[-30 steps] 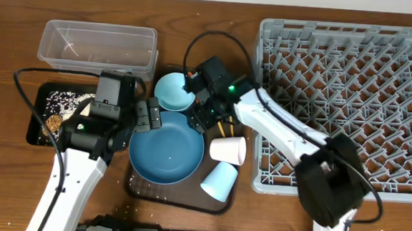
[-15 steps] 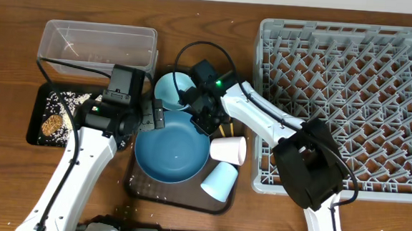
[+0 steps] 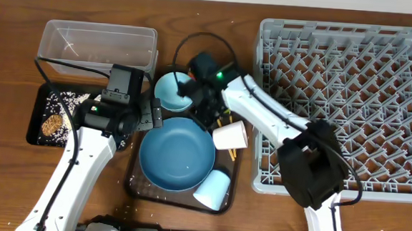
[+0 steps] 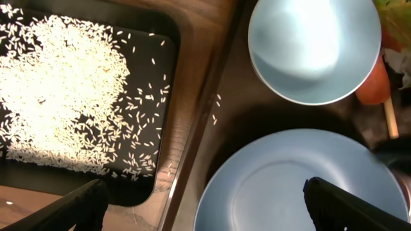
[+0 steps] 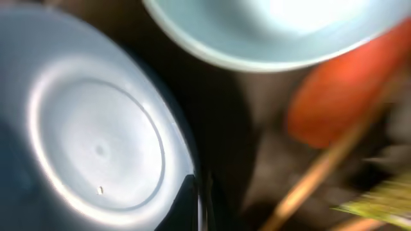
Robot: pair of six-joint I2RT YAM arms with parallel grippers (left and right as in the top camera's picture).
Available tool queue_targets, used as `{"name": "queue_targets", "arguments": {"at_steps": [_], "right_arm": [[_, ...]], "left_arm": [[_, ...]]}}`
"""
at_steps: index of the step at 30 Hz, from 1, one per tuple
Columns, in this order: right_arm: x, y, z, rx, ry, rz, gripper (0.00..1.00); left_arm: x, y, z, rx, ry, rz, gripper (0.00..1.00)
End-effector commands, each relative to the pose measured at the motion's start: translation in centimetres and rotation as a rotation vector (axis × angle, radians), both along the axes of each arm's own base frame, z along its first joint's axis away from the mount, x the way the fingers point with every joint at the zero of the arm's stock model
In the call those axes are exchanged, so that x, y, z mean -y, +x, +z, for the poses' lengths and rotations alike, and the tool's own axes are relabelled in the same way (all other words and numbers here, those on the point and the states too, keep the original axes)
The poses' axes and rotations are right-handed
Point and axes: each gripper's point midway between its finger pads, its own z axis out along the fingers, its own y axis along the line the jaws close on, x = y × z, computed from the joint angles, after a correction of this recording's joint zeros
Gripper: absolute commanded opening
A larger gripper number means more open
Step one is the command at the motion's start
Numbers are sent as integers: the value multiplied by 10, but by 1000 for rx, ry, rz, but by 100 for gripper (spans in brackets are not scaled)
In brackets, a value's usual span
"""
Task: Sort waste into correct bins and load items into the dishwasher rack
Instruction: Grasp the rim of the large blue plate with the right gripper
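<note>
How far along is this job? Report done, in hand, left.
Done: most rice and the brown lump lie in the black tray. In hand: the right gripper is down near the carrot; the left gripper hangs open above the blue plate. Left: carrot, wrapper, chopsticks, blue plate, small bowl, pink cup, light-blue cup; the rack is empty.

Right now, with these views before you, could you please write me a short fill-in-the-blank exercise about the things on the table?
1. The loose rice lies in the ___ tray.
2. The ___ carrot lies beside the small bowl.
3. The grey rack holds ___ dishes.

Missing words: black; orange; no.
</note>
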Motion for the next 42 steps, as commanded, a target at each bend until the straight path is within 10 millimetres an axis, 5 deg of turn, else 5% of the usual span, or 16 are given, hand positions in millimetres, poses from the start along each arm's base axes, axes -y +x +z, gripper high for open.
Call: {"name": "queue_targets", "arguments": {"at_steps": [1,5,9,19,23,30,34,36,42], "right_arm": [[-4,22,44,59,87,-41,1],[-4,36,79,124,136,-57,1],[4,36,84,117,126,-66,1],[-3,-13,20,-15,26,134,59],[-4,-25,-1,-35,-23,193,63],[5,-43,-52,-152,-108,256,45],[11,-55,-80,-238,-143,270,14],[11,-54,-78,-245,-130,269,1],[8,-39,-65,-213,-98,227,1]], "left_arm": [[-4,5,6,20,10,17,98],[-4,5,6,20,10,17,98],[-4,5,6,20,10,17,98],[-4,5,6,20,10,17,98],[-4,5,6,20,9,17,98],[-4,5,6,19,9,17,98],[-4,5,6,19,9,17,98],[-4,5,6,19,9,17,98],[-4,5,6,20,10,17,98]]}}
